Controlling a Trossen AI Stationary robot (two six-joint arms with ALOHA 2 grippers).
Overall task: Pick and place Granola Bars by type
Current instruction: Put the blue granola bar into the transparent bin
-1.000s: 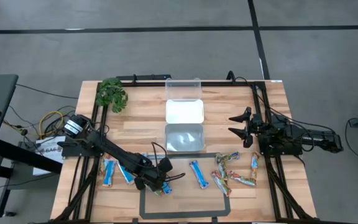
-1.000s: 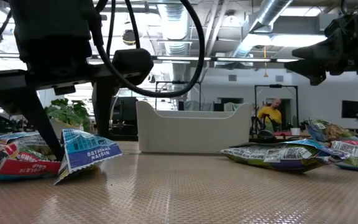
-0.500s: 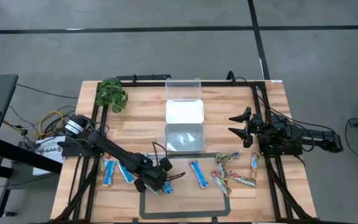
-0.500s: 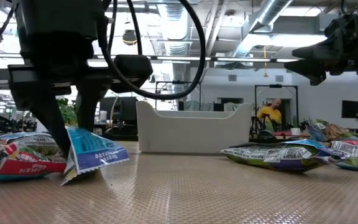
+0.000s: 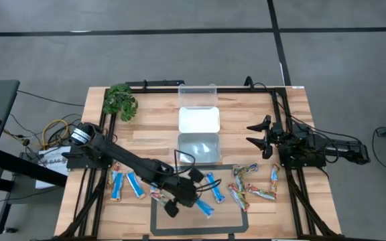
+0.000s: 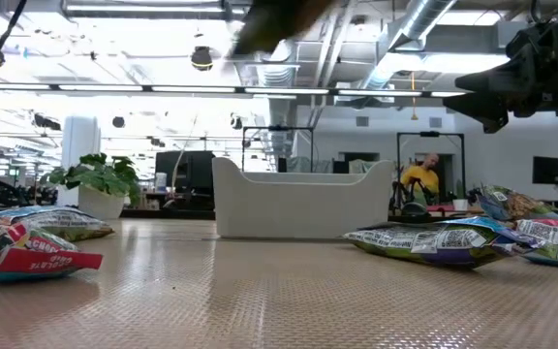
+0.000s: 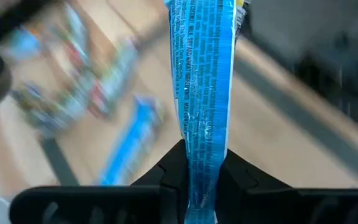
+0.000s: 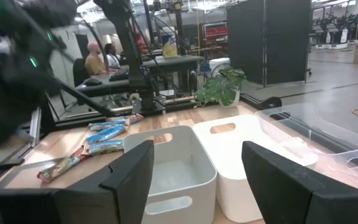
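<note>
Left gripper (image 5: 187, 197) pinches blue granola bar (image 7: 201, 93), lifted above table (image 5: 293, 134), just in front of white tubs (image 5: 199, 147). Right gripper (image 5: 256, 134) right of tubs, fingers spread, empty.

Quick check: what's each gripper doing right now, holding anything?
Left gripper: shut on a blue granola bar, lifted above the front of the table.
Right gripper: open, empty, waiting at the table's right side.

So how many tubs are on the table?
3, in one column mid-table: a clear tub at the back, a white tub next, a second white tub nearest the bars. The clear one might be stacked.
</note>
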